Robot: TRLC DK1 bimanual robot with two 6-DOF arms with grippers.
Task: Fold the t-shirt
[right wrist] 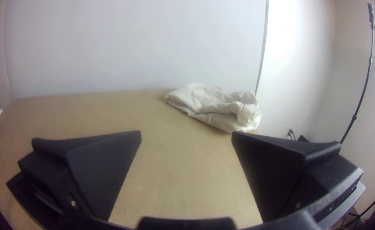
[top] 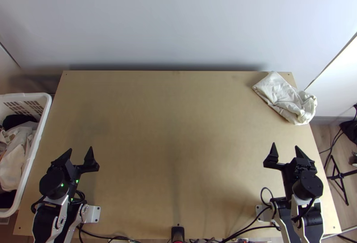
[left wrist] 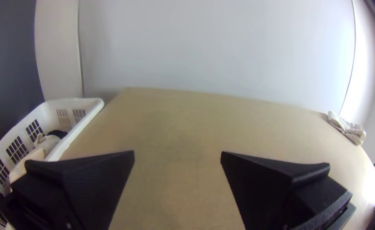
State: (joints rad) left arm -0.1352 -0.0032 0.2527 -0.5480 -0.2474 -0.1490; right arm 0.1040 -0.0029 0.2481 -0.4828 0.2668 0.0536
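A white cloth (top: 285, 98), which is most likely the t-shirt, lies in a crumpled heap at the far right corner of the desk (top: 169, 131), and one end seems to poke out past the side edge. More clothes (top: 15, 158) sit in the white basket (top: 41, 131) by the left side, so it is hard to be sure which one must be folded. The left gripper (top: 80, 149) is wide apart with nothing in it, and the right gripper (top: 285, 145) is the same, both near the front. Folding does not look begun. If the heap is the shirt, the right gripper is the closer one and should go first. It should pinch a good bit of cloth from the top, not just a thin edge, then lift it before pulling it to the middle, so it does not slip off the side. There, both grippers could each take a shoulder and pull softly until it lies flat. Big wrinkles should go before any fold, or the sleeves may end up crooked.
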